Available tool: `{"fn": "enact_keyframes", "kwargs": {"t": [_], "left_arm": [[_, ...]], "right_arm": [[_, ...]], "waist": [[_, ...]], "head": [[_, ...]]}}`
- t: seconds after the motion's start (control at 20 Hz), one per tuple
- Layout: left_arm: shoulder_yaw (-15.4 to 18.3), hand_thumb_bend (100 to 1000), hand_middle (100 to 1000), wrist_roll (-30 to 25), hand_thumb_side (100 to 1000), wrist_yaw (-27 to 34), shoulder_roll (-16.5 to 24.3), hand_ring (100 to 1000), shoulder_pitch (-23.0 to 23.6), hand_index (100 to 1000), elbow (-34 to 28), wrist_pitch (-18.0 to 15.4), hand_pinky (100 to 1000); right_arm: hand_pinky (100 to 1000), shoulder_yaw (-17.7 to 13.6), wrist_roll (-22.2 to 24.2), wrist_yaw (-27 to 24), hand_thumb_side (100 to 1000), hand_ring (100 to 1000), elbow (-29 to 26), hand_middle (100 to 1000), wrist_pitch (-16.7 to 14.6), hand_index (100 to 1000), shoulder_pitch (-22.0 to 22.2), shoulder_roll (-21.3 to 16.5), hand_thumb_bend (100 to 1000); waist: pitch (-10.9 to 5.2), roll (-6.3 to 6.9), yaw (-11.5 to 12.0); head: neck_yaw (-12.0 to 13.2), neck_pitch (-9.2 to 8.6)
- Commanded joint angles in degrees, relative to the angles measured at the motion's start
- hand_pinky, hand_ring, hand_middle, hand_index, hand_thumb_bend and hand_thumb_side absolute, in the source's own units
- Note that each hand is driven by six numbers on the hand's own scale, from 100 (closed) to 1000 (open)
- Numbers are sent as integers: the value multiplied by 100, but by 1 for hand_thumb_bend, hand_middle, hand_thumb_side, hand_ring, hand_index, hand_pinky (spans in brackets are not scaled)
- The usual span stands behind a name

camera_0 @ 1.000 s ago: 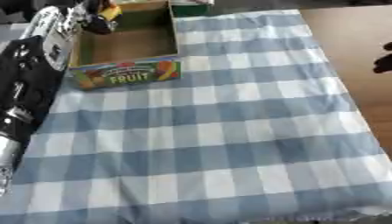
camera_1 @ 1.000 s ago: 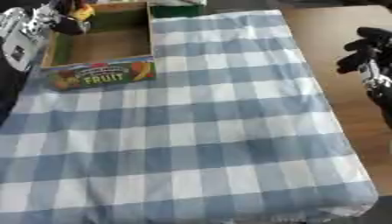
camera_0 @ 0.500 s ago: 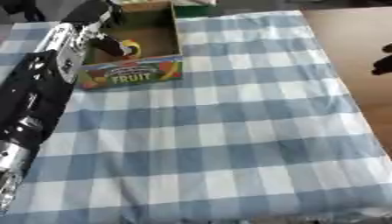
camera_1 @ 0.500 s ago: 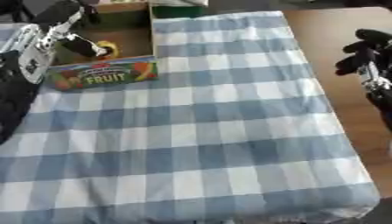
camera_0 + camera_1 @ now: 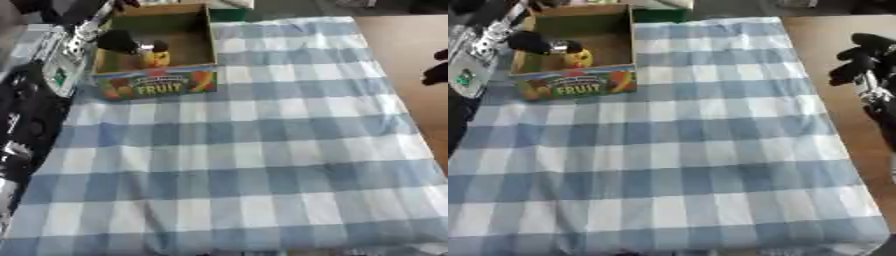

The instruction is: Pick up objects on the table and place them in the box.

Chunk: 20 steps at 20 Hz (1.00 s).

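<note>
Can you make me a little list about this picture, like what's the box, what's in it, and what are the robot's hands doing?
box: open cardboard box with FRUIT on its front, at the far left of the table
in the box: a small yellow thing; too small to tell what it is
left hand: left hand reaches into the box, right by the yellow thing; fingers unclear
right hand: right hand off the right edge, fingers open, holding nothing
table cover: blue and white checked cloth

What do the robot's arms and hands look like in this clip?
The left arm is bulky and glossy black with silver sections; a pale panel near the wrist carries a small green marking. The left hand has dark, rounded fingers with a silver part. The right hand is black with thick fingers and a silver piece below.
</note>
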Motion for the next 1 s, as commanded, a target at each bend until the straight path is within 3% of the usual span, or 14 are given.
{"fn": "enact_keyframes", "kwargs": {"t": [0.05,0.25,0.35,0.6,1.0], "left_arm": [[125,663,679,314,703,1113,413,701,235,729,-830,66,701],[432,574,633,738,705,2386,605,653,1048,711,-1886,182,656],[592,582,624,945,667,2754,603,646,1396,708,-2306,221,650],[950,560,613,1319,666,3196,423,633,2106,703,-3035,352,640],[1188,574,591,1430,668,3885,184,605,2634,685,-3434,306,610]], "right_arm": [[585,-65,2,-75,433,595,-74,632,-15,814,-56,-121,100],[587,-90,-41,-102,414,594,-103,628,-37,808,-86,-96,100],[586,-107,-90,-86,423,591,-118,625,-34,807,-104,-53,100],[581,-95,-166,24,421,587,-186,626,-23,807,-213,72,100],[580,-112,-186,83,398,587,-199,626,6,801,-290,228,100]], "waist": [[-144,-23,57],[-183,-40,225],[-193,-39,292],[-198,-33,417],[-132,-83,425]], "head": [[-26,33],[10,72],[46,83],[96,80],[91,2]]}}
